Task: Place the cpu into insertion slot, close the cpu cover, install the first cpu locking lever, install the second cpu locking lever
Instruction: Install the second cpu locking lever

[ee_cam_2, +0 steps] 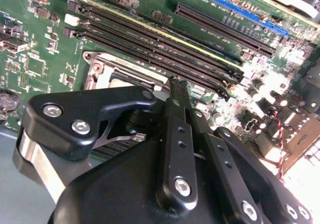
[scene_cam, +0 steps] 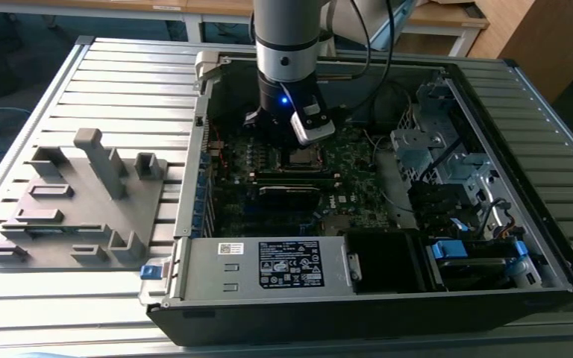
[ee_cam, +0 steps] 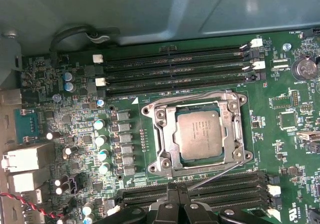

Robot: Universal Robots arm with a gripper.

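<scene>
In the first wrist view the cpu (ee_cam: 198,134), a dull silver square, lies flat in the insertion slot (scene_cam: 300,156) on the green board. The cpu cover (ee_cam: 162,134), a silver frame, lies down around it. One thin wire lever (ee_cam: 190,94) runs along the socket's edge beside the memory slots. The other lever (ee_cam: 225,170) slants away from the socket corner and ends close to my fingertips. My gripper (ee_cam: 177,190) hovers just beside the socket, its black fingers (ee_cam_2: 172,91) pressed together with nothing seen between them. The exterior view shows the gripper (scene_cam: 301,138) low over the socket inside the case.
Long black memory slots (ee_cam: 175,63) flank the socket on two sides (ee_cam: 220,189). Capacitors (ee_cam: 100,141) and ports (ee_cam: 25,159) stand nearby. The open computer case (scene_cam: 525,246) holds drive bays and cables. A grey fixture (scene_cam: 77,201) rests on the slatted table beside the case.
</scene>
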